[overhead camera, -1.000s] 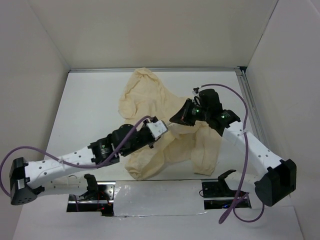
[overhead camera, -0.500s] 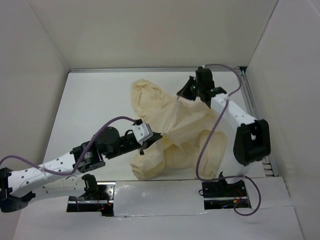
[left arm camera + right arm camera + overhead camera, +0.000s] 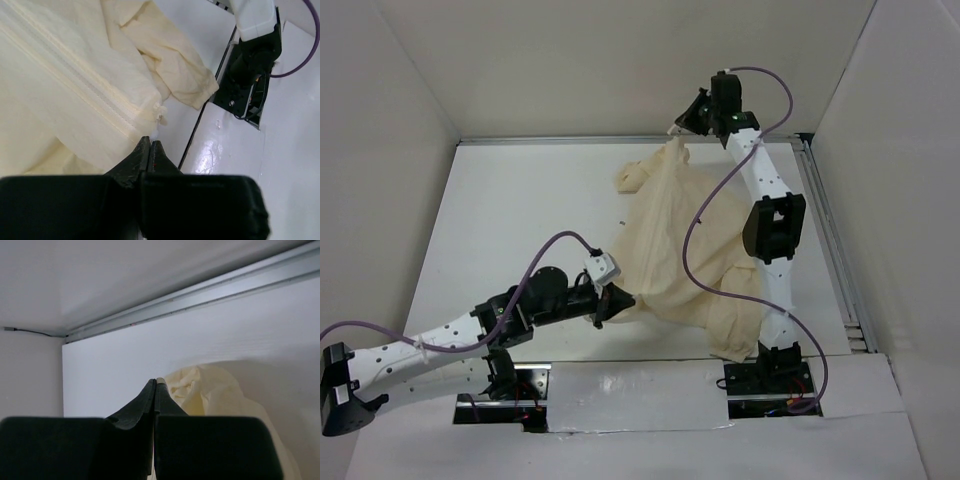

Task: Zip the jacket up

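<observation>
You have the large, wrinkled cream fabric jacket [image 3: 665, 250] stretched across the white table [image 3: 510, 210]. Your left gripper [image 3: 604, 308] is clamped on its lower hem, close to the table's near edge. Your right gripper [image 3: 680, 128], high over the far edge, pinches the top, where the fabric rises to a peak. One sleeve lies toward the near right corner.

Open table [image 3: 510, 210] in the left and upper left of the top view gives free passage, while the raised jacket [image 3: 680, 250] blocks the centre and the right arm [image 3: 770, 220] with its looping cable [image 3: 692, 262] bars the right side.
</observation>
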Motion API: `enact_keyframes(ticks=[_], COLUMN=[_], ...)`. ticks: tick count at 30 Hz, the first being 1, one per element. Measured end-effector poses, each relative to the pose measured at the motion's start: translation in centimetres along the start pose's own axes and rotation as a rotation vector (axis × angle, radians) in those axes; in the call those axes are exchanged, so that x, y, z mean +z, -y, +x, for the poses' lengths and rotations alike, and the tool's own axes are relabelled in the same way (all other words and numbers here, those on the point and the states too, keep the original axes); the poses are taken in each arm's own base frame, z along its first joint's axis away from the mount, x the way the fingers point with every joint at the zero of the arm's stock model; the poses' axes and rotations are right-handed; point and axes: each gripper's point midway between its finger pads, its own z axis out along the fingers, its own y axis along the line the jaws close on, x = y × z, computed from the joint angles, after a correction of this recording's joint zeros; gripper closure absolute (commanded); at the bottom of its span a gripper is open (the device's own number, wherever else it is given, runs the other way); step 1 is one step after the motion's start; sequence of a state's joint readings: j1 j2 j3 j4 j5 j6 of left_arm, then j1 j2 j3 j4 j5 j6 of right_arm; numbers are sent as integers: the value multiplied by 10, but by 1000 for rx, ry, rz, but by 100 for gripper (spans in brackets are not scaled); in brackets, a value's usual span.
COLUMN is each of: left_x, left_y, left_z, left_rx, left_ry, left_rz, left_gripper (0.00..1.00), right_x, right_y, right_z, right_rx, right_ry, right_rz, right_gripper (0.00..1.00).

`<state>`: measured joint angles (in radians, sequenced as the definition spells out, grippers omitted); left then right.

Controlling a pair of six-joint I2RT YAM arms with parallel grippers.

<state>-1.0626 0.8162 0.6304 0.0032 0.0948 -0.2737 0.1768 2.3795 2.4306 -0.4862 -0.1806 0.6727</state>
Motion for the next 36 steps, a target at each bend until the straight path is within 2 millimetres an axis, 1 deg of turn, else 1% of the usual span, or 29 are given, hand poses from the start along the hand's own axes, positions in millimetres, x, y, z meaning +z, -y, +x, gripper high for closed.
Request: enact_keyframes(ticks=[6,7,8,9,10,11,12,13,14,15,16,17,18,19,21,22,24,25,26,27,30,31,33,34,35,36], left_x=[-1,-1,0,0,-2,-3,-3,-3,-3,-2,0,2,5,7,5,1,-7,-7,-6,2,38,51,71,84,91,100], left_y=[-2,-2,0,6,19,29,32,30,23,16,4,-8,-25,-46,-90,-119,-170,-196,-218,-239,-292,-310,-338,-358,-370,-384], left_z=[32,36,39,44,55,70,81,90,97,98,93,83,67,48,10,-9,-36,-43,-50,-54,-65,-64,-63,-59,-57,-50], left_rx=[-91,-107,-123,-141,-184,-223,-254,-282,-314,-342,-363,-392,-422,-453,-509,-538,-590,-611,-626,-639,-619,-610,-596,-587,-580,-578], left_ry=[-57,-68,-80,-104,-159,-223,-273,-317,-360,-389,-396,-387,-354,-304,-196,-134,-52,-34,-26,-37,-72,-85,-110,-126,-131,-151], left_rz=[-10,-11,-8,20,63,83,79,54,5,-41,-93,-144,-200,-256,-345,-398,-476,-515,-546,-567,-573,-567,-559,-562,-565,-571], left_gripper=[100,73,50,30,1,1,1,1,1,1,1,1,1,1,1,1,1,1,1,1,1,1,1,1,1,1], right_x=[3,3,2,4,5,3,-3,-11,-20,-32,-43,-54,-63,-73,-90,-97,-104,-107,-109,-109,-100,-95,-85,-80,-77,-73], right_y=[19,22,24,26,28,36,46,59,67,80,88,94,100,108,120,128,146,158,172,185,210,217,228,233,236,238], right_z=[30,34,37,34,27,21,18,18,18,18,16,12,6,-4,-17,-24,-32,-32,-28,-23,2,12,34,47,57,67], right_rx=[21,14,0,-22,-50,-81,-90,-105,-117,-120,-127,-128,-132,-137,-155,-161,-175,-178,-179,-184,-203,-214,-232,-242,-248,-256], right_ry=[-111,-128,-141,-128,-97,-74,-64,-57,-57,-54,-50,-43,-33,-14,9,14,16,4,-18,-48,-153,-186,-259,-301,-334,-368], right_rz=[-24,-29,-36,-41,-54,-52,-36,-12,8,41,59,76,93,113,143,159,191,216,247,276,326,335,351,356,358,360], right_gripper=[100,100,97,75,66,32,16,7,0,0,0,0,0,0,0,0,0,0,0,1,1,1,2,2,2,2])
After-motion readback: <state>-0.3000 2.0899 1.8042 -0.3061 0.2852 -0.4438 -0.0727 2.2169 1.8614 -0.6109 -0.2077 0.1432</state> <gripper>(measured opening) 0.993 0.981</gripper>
